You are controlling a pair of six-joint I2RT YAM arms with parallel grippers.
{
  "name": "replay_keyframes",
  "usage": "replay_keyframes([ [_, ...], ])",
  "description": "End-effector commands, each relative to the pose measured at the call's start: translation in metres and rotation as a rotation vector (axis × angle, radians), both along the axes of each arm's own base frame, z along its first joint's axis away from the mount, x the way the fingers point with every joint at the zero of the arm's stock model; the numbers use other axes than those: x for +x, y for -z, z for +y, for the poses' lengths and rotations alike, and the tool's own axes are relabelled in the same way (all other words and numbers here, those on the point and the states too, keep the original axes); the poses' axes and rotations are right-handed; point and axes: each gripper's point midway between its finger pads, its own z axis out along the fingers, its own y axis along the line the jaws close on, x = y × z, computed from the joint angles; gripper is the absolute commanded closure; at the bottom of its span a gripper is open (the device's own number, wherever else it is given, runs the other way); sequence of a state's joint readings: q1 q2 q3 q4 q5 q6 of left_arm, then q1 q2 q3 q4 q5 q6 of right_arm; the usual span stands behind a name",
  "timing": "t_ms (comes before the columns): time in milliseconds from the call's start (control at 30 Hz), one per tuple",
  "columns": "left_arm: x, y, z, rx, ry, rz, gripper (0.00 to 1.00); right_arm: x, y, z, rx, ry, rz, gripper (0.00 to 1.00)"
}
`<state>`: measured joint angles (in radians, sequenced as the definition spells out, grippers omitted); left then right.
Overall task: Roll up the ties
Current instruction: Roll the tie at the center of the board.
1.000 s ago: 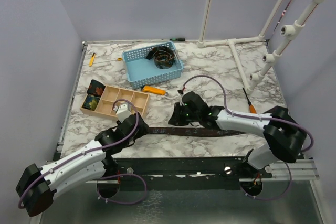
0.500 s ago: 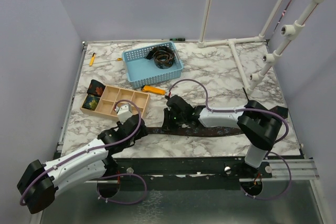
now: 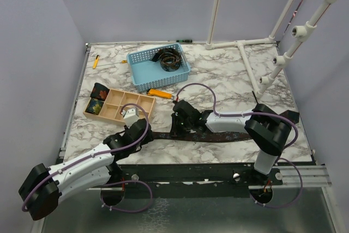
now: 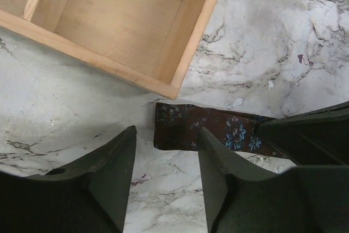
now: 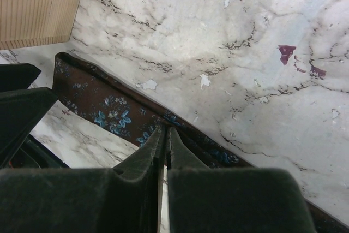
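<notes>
Top view: one flat tie point(image 3: 163, 135) is lying along the desk's point(image 3: 218, 75) near edge; one coiled tie point(image 3: 170, 58) is sitting in one blue basket point(image 3: 143, 68).
Left wrist: left claw point(image 4: 166, 132) is hanging partly open and empty, with the flat tie's end lying between its fingers.
Right wrist: right claw point(image 5: 165, 132) is pinching shut on the flat tie.

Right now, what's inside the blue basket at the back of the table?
One rolled dark tie lies in the right half of the blue basket. The left half shows only bare basket floor. Anything beneath the coil is hidden.
</notes>
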<state>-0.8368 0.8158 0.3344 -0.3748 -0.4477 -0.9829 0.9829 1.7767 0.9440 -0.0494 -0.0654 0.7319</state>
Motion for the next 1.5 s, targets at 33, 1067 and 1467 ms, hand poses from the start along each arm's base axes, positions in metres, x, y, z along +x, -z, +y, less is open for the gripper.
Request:
replay_keyframes([
  [33,-0.002,0.011,-0.005,-0.012,0.024,0.020,0.57,-0.012,0.038,-0.030,-0.130,0.014,0.028,0.95],
  [1067,-0.004,0.012,0.001,-0.099,-0.005,0.013,1.00,-0.005,0.019,-0.027,-0.108,0.014,-0.054,0.99],
  [1467,-0.001,0.004,0.005,-0.074,-0.014,0.001,1.00,-0.007,-0.045,0.026,0.010,-0.095,-0.169,0.99],
])
